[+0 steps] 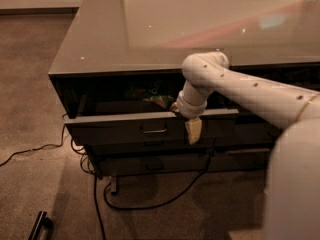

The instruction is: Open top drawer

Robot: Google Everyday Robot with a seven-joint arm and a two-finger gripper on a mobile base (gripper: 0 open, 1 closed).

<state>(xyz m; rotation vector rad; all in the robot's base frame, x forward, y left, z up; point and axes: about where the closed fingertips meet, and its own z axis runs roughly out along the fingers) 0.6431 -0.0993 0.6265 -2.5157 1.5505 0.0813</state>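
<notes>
Floor (30,84): brown carpet, carries cabinet (150,39). Black cables (95,204) lie on carpet in front and left of cabinet. Dark bar-shaped item (40,226) front-left of cabinet. Gripper (192,129) at cabinet's top drawer (125,129) front.
</notes>
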